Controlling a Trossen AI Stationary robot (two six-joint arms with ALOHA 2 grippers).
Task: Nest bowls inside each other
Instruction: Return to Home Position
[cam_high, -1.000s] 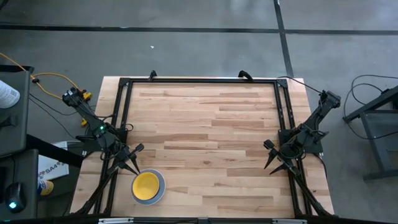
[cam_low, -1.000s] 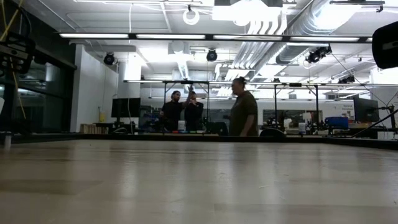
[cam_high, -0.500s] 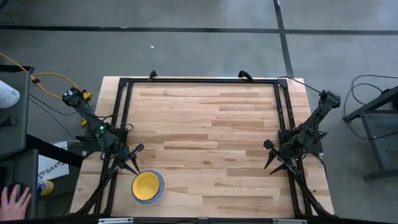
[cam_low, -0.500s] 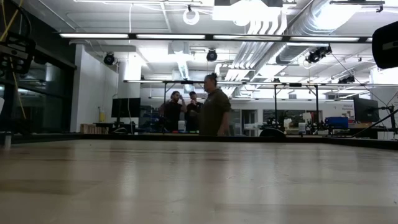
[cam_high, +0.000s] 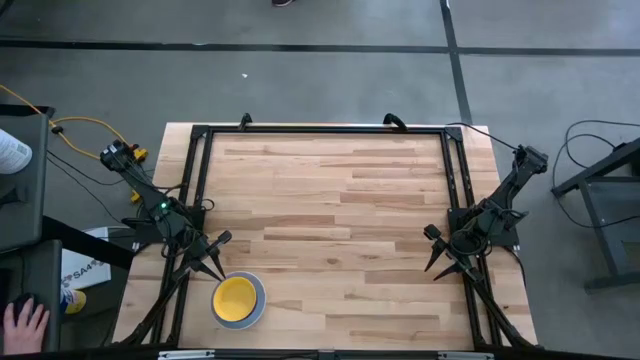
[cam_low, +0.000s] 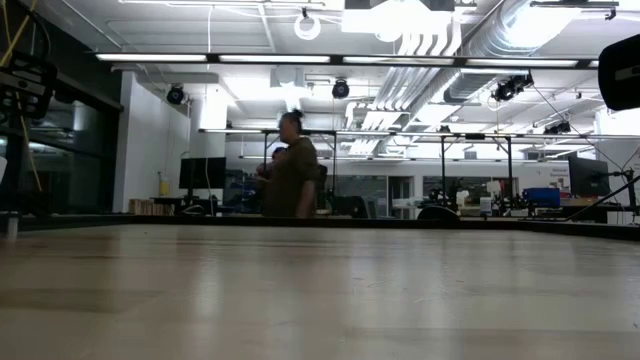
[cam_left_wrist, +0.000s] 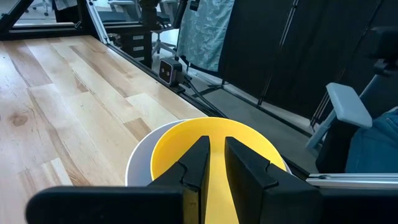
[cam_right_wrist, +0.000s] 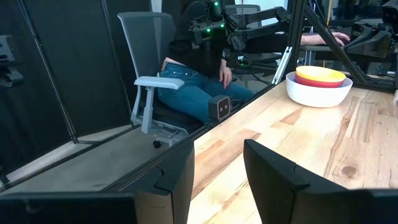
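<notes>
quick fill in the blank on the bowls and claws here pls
1. The topmost small round plastic bowl is coloured ___.
2. The large round plastic bowl holding the others is ___.
3. The open right claw grips ___.
Missing words: yellow; white; nothing.

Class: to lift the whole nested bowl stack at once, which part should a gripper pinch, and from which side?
Probably the rim, from above. The stack sits upright, mouth open, so one finger could drop inside the yellow bowl and one outside the white bowl, pinching the nested walls together. The left gripper hangs nearest. The right gripper waits opposite.
</notes>
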